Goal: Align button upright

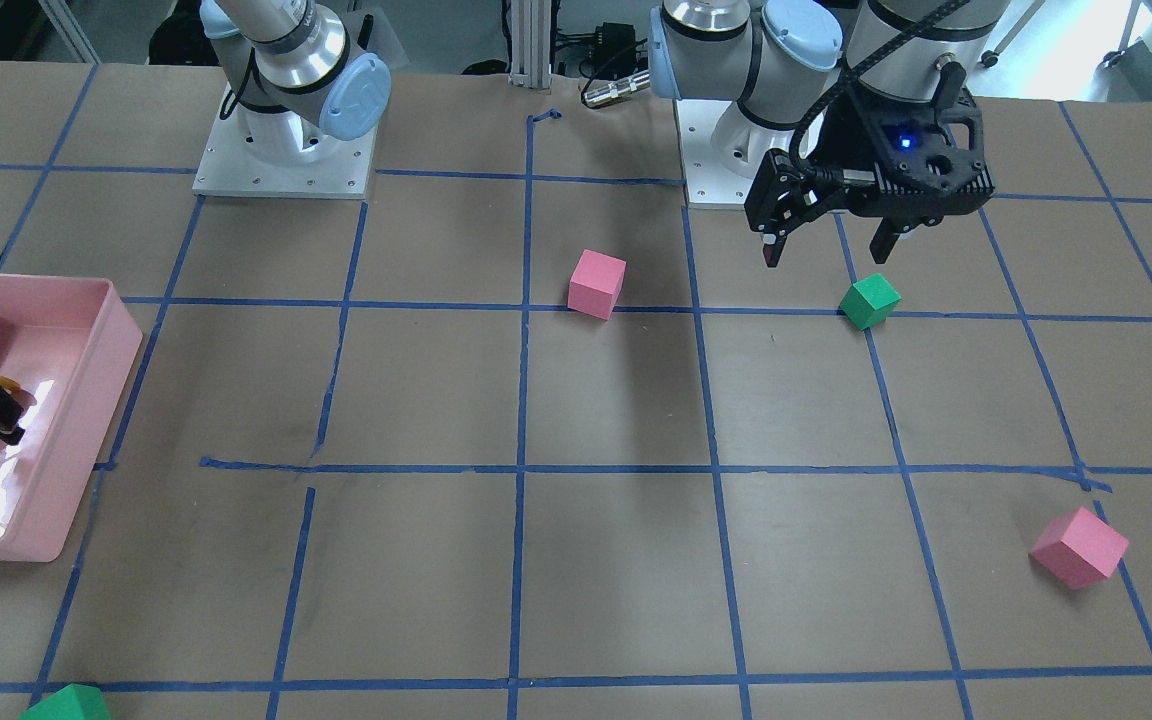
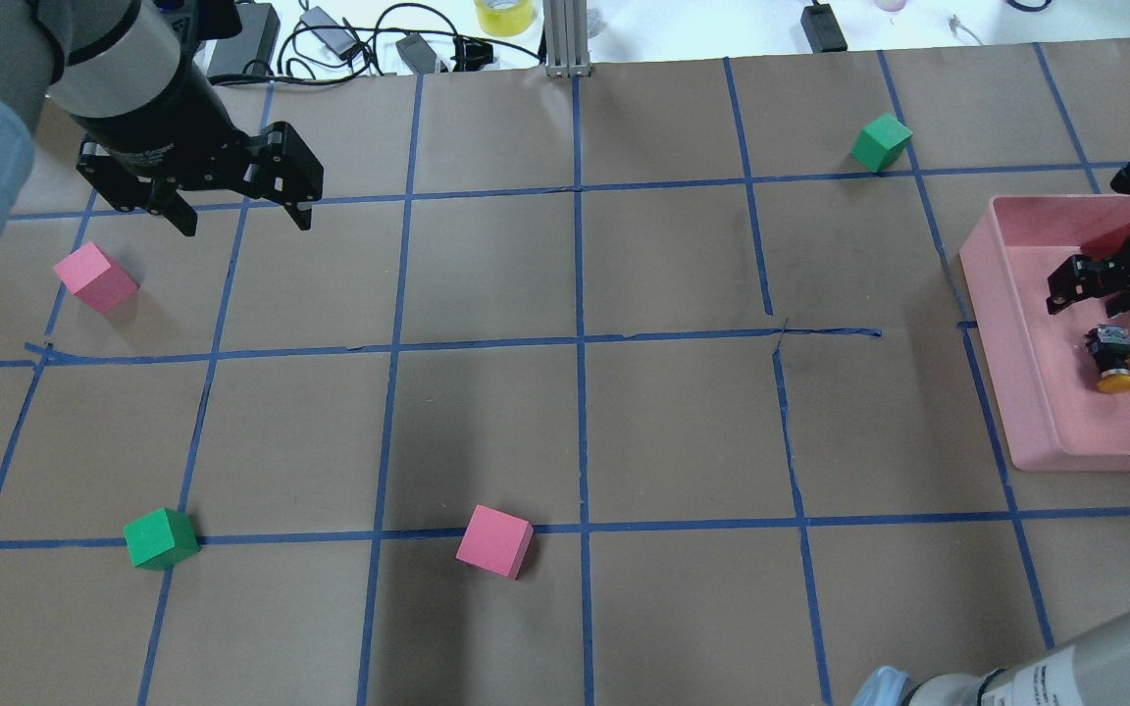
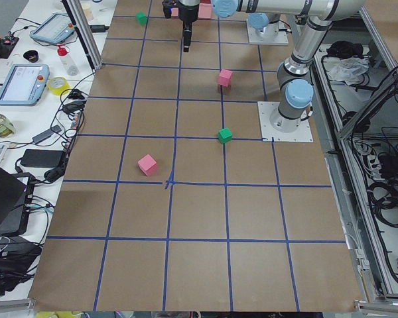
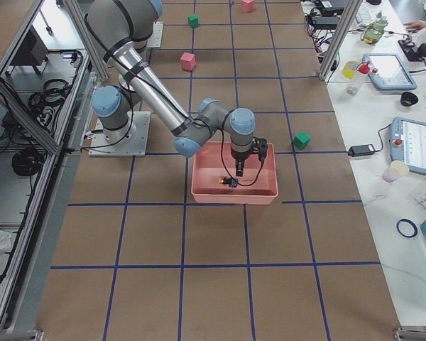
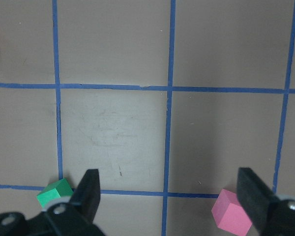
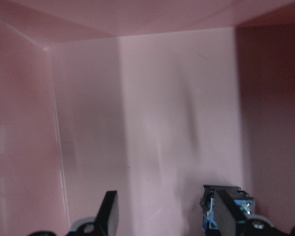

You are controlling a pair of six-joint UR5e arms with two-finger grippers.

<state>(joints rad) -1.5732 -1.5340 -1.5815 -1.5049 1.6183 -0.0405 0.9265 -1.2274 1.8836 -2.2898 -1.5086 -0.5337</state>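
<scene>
Item: button [image 2: 1111, 358], lying on its side in tray [image 2: 1001, 373]; right gripper [image 2: 1087, 306] spread, one finger apparently just beside it. Also: left gripper [image 2: 244, 224], spread, above table [image 2: 624, 441].

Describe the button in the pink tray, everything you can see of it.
The button is tiny: round yellow cap, black cylindrical body, grey metallic base. It lies on its side, not upright, on the floor of the pink tray, cap toward the robot. The open right gripper hovers at its base; contact is unclear.

Two pink cubes [image 2: 94, 277] [image 2: 494, 541], two green cubes [image 2: 881, 142] [image 2: 161, 538], one button [image 2: 1112, 358], one tray [image 2: 1021, 392]
</scene>
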